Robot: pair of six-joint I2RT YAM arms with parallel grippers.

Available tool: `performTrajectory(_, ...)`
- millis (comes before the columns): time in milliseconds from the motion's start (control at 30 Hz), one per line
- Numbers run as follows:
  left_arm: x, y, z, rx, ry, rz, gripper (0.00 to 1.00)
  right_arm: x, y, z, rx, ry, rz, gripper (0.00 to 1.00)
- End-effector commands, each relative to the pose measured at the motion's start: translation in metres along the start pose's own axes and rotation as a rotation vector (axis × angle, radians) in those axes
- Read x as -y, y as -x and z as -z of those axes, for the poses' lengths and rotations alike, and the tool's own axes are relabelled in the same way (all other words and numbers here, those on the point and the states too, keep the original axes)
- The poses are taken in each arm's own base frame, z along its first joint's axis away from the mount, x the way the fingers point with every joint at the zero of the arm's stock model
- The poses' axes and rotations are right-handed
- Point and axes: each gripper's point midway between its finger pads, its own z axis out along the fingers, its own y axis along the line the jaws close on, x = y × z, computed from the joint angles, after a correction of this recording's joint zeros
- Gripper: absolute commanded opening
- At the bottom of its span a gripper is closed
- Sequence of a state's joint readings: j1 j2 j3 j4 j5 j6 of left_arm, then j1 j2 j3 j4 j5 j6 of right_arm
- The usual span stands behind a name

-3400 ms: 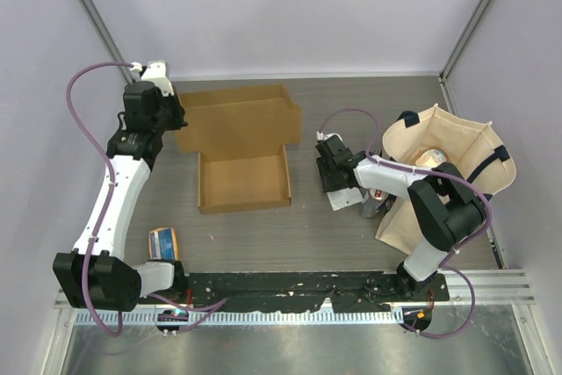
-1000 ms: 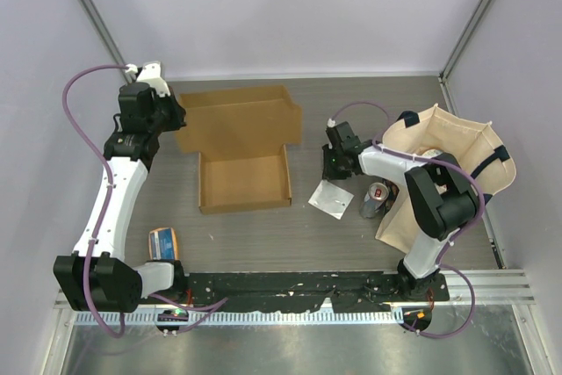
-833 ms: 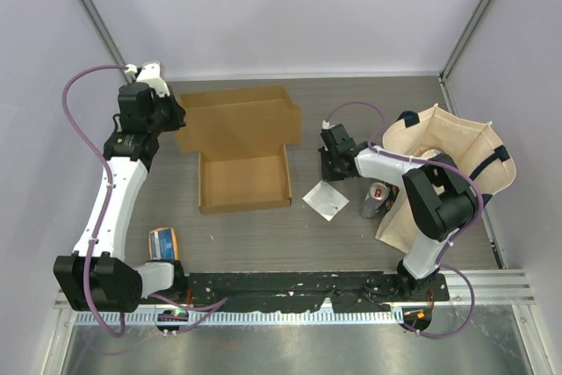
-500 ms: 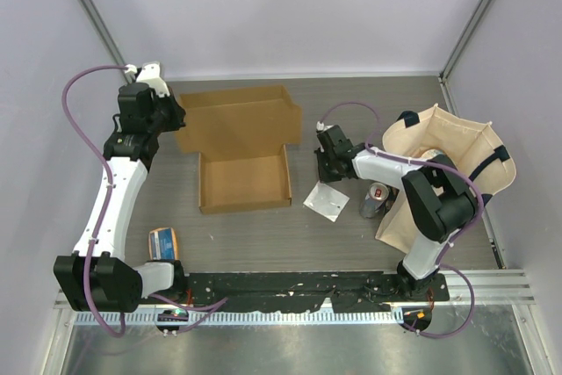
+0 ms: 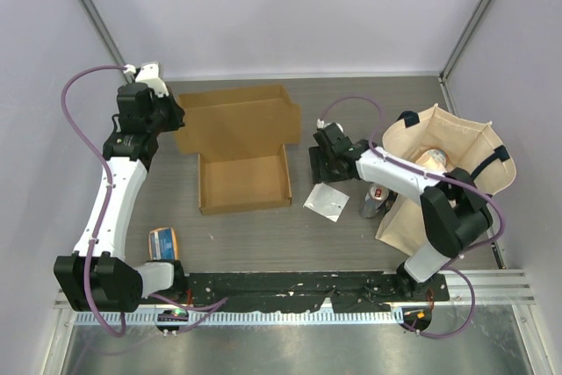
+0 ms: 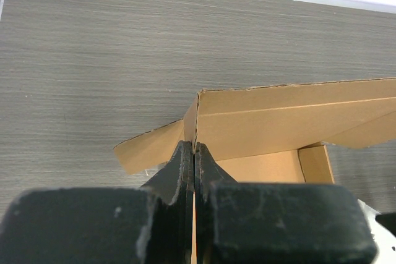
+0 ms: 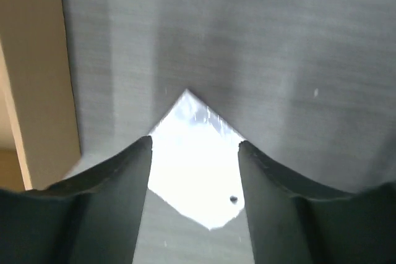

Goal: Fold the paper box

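The paper box (image 5: 243, 182) is brown cardboard, a shallow open tray with its wide lid panel (image 5: 235, 120) raised up behind it. My left gripper (image 5: 172, 118) is shut on the lid panel's left edge. In the left wrist view the cardboard edge (image 6: 197, 115) runs between the closed left gripper (image 6: 195, 148), with the tray corner (image 6: 312, 162) beyond. My right gripper (image 5: 319, 170) hovers open just right of the box. In its wrist view, the right gripper (image 7: 195, 143) frames a shiny white packet (image 7: 201, 171) on the table, not touching it.
The shiny packet (image 5: 327, 202) lies on the table right of the tray, beside a drink can (image 5: 376, 200). A beige tote bag (image 5: 448, 169) stands open at the right. A small orange-and-blue packet (image 5: 163, 243) lies near the left arm's base. The box wall (image 7: 37, 91) is close on the right gripper's left.
My right gripper has shifted a little left toward the box and its jaws have opened. The shiny packet lies loose on the table. The left arm and the box have not moved.
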State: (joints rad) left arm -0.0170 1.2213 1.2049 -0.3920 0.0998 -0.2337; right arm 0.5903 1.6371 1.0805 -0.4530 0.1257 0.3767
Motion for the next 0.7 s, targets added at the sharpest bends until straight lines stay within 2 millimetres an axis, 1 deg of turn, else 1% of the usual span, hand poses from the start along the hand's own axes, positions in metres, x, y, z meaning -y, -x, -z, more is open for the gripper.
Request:
performTrajectory(0,0.007,0.029,0.010,0.108,-0.038,0.011,0.00,0.013,-0.035,0.041,-0.032,-0.103,-0.020,0.80)
performTrajectory(33,0.008,0.028,0.010,0.108,-0.039,0.011,0.00,0.009,-0.039,0.046,-0.023,-0.084,-0.056,0.83)
performTrajectory(67,0.007,0.027,0.010,0.105,-0.039,0.011,0.00,0.003,-0.040,0.055,-0.006,-0.035,-0.068,0.84)
performTrajectory(100,0.008,0.028,0.010,0.107,-0.042,0.011,0.00,0.005,-0.055,0.054,-0.028,-0.023,-0.071,0.85)
performTrajectory(167,0.008,0.028,0.011,0.107,-0.044,0.013,0.00,0.002,-0.058,0.056,-0.004,0.013,-0.075,0.85)
performTrajectory(200,0.008,0.028,0.011,0.108,-0.044,0.013,0.00,0.005,-0.068,0.052,-0.022,0.008,-0.067,0.85)
performTrajectory(300,0.009,0.027,0.010,0.106,-0.050,0.016,0.00,0.008,-0.077,0.045,-0.052,-0.015,-0.044,0.85)
performTrajectory(333,0.010,0.028,0.011,0.107,-0.052,0.016,0.00,0.008,-0.080,0.038,-0.070,-0.026,-0.051,0.81)
performTrajectory(433,0.009,0.027,0.010,0.108,-0.046,0.018,0.00,0.006,-0.084,0.032,-0.082,-0.034,-0.070,0.77)
performTrajectory(533,0.009,0.026,0.010,0.106,-0.047,0.016,0.00,0.002,-0.088,0.026,-0.090,-0.031,-0.088,0.77)
performTrajectory(667,0.009,0.027,0.010,0.106,-0.047,0.016,0.00,0.006,-0.092,0.019,-0.093,-0.059,-0.100,0.76)
